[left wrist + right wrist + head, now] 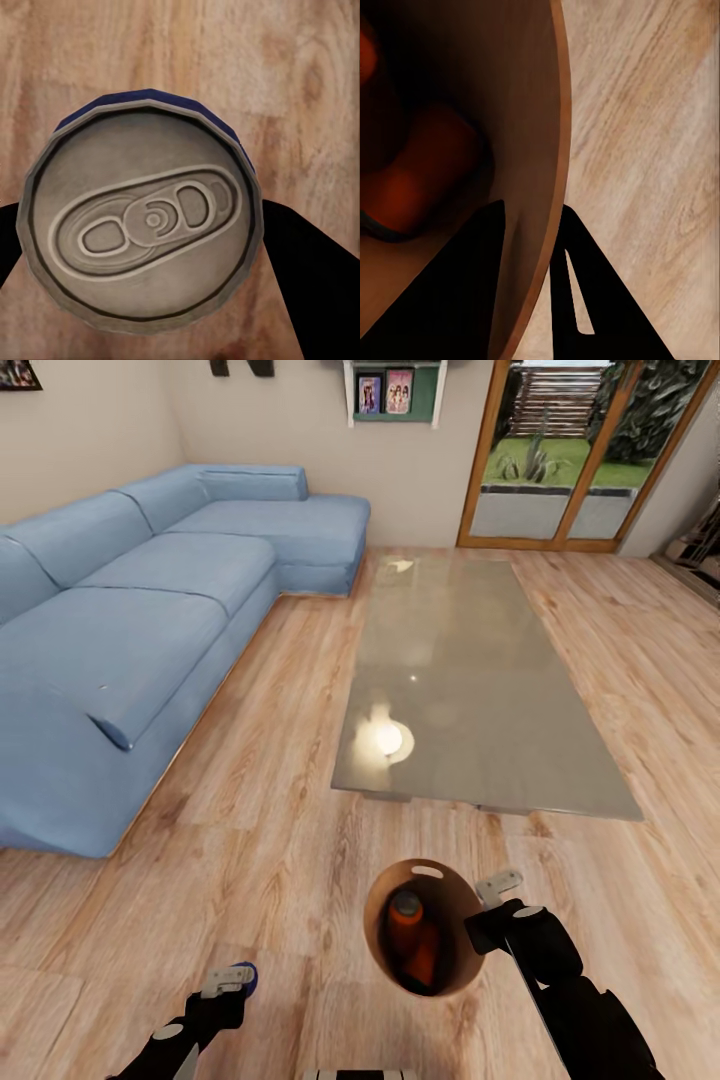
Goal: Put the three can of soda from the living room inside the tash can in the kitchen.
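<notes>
**Operator:** Head view first. I have the right gripper (492, 913) clamped on the rim of the trash can (452, 960), one finger inside the wall and one outside; the right wrist view confirms the wall (536, 150) sits between the two dark fingers. The can hangs tilted above the wood floor (280, 830), just short of the glass desk (480, 690). Inside it I see orange soda cans (412, 940); I judge two, but they overlap and I cannot separate them cleanly.

**Second operator:** And the third can?

**Operator:** The left gripper (228, 982) grasps the blue soda can (243, 978). In the left wrist view its silvery lid and pull tab (146, 221) face the camera, with a dark finger on each side of the body.

**Second operator:** Handling notes?

**Operator:** I judge the soda can light and rigid, with a smooth, round wall, so it may slip or roll between flat fingers. Hold it at mid-body, across the diameter, never on the lid. The trash can looks thin-walled and stiff; a one-point rim grip lets it swing, and the loose cans inside shift its weight. I would keep it near upright, mouth up, while I drive towards the kitchen.
</notes>
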Motion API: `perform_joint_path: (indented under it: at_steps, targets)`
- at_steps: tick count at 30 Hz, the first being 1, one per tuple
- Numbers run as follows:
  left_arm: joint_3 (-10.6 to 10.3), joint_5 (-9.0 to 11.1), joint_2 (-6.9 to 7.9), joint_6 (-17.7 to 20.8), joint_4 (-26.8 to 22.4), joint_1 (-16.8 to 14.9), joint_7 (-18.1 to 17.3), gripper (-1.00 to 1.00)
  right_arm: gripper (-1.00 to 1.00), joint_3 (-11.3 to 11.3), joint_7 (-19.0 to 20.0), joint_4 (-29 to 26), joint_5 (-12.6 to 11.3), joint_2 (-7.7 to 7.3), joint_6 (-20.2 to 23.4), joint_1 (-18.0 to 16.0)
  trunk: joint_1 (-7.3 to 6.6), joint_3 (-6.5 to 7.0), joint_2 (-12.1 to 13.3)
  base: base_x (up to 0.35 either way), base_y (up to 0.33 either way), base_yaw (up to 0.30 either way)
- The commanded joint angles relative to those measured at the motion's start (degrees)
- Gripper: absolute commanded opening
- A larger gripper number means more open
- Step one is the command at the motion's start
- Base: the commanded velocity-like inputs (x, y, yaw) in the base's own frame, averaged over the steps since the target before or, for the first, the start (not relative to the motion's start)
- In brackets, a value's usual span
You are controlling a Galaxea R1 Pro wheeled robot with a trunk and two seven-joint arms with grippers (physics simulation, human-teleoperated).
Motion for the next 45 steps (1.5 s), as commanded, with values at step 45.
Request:
perform_joint_path:
  at_steps: [45]
  targets:
    - [-0.1, 0.0, 0.01, 0.0, -0.4, 0.0, 0.0, -1.0, -1.0, 0.0, 0.1, 0.1, -0.8, 0.05, 0.1, 0.0, -0.45, 1.1, 0.8, -0.093, 0.0, 0.0]
